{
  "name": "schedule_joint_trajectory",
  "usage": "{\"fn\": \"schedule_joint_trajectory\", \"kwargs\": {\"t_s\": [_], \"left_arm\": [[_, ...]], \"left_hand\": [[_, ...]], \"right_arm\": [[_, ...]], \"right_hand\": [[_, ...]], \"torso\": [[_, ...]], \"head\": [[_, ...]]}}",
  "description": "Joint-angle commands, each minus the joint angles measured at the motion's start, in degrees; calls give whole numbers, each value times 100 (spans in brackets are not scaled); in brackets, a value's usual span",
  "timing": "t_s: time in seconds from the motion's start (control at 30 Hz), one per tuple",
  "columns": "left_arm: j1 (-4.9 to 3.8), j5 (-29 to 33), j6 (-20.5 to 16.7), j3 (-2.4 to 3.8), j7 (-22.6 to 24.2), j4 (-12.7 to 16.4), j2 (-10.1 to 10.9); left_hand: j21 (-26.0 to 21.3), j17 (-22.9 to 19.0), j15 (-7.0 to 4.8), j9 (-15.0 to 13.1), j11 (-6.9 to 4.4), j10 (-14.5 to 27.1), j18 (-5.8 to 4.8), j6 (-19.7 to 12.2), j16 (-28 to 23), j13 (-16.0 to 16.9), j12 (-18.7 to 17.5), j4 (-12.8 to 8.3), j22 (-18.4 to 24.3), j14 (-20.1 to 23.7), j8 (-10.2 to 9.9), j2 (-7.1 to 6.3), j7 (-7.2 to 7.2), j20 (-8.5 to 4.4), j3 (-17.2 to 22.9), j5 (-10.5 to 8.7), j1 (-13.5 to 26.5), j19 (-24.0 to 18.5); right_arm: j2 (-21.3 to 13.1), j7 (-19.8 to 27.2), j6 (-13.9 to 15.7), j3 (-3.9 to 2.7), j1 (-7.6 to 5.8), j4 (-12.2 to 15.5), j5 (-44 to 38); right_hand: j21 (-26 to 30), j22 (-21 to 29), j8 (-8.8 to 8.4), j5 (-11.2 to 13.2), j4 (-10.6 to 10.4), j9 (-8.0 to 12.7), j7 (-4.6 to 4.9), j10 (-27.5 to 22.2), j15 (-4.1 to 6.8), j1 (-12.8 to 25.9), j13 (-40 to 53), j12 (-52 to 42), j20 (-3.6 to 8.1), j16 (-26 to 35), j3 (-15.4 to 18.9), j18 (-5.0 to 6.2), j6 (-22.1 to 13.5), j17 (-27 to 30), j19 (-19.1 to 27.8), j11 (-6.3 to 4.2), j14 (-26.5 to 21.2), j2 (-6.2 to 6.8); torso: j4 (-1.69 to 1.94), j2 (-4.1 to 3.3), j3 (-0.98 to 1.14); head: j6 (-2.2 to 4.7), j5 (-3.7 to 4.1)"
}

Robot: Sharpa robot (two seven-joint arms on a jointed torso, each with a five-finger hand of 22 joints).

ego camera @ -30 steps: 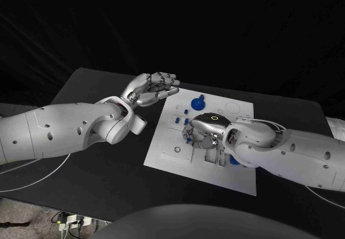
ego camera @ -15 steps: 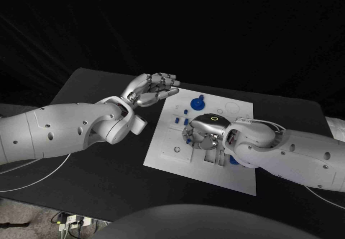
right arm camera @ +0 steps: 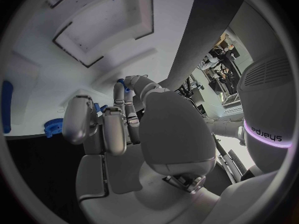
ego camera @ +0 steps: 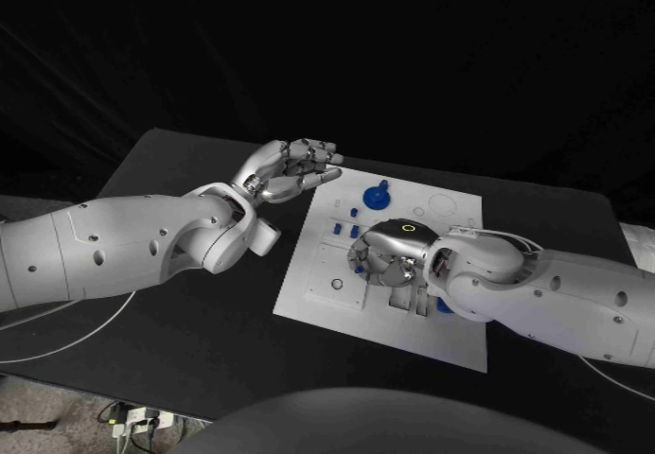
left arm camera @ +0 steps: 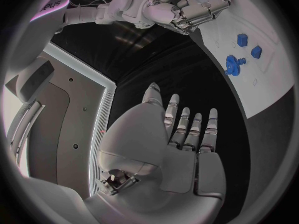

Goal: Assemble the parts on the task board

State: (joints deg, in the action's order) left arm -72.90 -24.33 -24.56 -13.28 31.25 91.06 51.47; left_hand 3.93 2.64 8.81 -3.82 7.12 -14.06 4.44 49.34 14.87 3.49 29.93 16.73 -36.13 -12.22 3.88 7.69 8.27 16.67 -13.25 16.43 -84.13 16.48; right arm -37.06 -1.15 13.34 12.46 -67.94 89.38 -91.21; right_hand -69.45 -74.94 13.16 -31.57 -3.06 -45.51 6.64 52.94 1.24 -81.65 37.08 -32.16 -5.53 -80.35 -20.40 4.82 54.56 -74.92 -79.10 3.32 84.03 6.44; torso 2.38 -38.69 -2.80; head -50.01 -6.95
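Looking down from the head view, the white task board (ego camera: pixel 317 284) lies mid-table, and the right hand (ego camera: pixel 386 253) curls over small blue parts (ego camera: pixel 358 268) in its middle; whether it grips one, I cannot tell. The left hand (ego camera: pixel 290 168) hangs by the board's far corner, fingers bent, holding nothing. From the left wrist view, that hand (left arm camera: pixel 181 134) is empty, and a blue gear (left arm camera: pixel 233 63) sits on the board. From the right wrist view, fingers (right arm camera: pixel 118 127) cover a blue part (right arm camera: pixel 122 83). These bits look light, hard and slippery, I think; best pinched by their sides.
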Motion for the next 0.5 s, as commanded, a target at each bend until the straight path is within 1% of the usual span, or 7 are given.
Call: {"fn": "schedule_joint_trajectory", "kwargs": {"t_s": [0.03, 0.17, 0.5], "left_arm": [[4, -23, 91, 5, 16, 6, -15], [5, -23, 99, 5, 9, 6, -14], [7, -23, 105, 5, 3, 6, -15]], "left_hand": [[30, 6, 43, -3, 22, 4, -58, 15, 29, -4, 22, -7, -8, -17, 29, -4, 21, 6, 8, 15, -42, -5], [34, 6, 48, -3, 22, 4, -58, 14, 35, -4, 22, -7, -20, -20, 28, 4, 20, 6, 9, 23, -53, 4], [44, 12, 79, -2, 20, -5, -56, 12, 78, -2, 41, -3, -33, -50, 26, 28, 19, 5, 9, 53, -82, 22]], "right_arm": [[4, -21, -115, 6, 14, -17, -24], [7, -76, -130, 6, 18, -35, -56], [39, -234, -180, 6, 52, -76, -116]], "right_hand": [[34, -889, 4, 36, 2, -1, 24, 34, -47, 14, -5, 28, 13, 31, -24, -14, -3, -349, 41, -26, -7, -30], [77, -877, -9, 37, 7, 5, 30, 22, -51, 21, -11, 40, 11, 58, -26, -6, -15, -319, 68, -20, -28, -24], [196, -845, -127, 47, 2, 70, 24, -85, -57, 91, -34, 106, 2, 102, -43, 18, -145, -266, 147, -12, -77, -28]], "torso": [[-1, 2, -1], [0, 0, 0], [-2, -1, -1]], "head": [[1, 1], [1, 1], [1, -5]]}}
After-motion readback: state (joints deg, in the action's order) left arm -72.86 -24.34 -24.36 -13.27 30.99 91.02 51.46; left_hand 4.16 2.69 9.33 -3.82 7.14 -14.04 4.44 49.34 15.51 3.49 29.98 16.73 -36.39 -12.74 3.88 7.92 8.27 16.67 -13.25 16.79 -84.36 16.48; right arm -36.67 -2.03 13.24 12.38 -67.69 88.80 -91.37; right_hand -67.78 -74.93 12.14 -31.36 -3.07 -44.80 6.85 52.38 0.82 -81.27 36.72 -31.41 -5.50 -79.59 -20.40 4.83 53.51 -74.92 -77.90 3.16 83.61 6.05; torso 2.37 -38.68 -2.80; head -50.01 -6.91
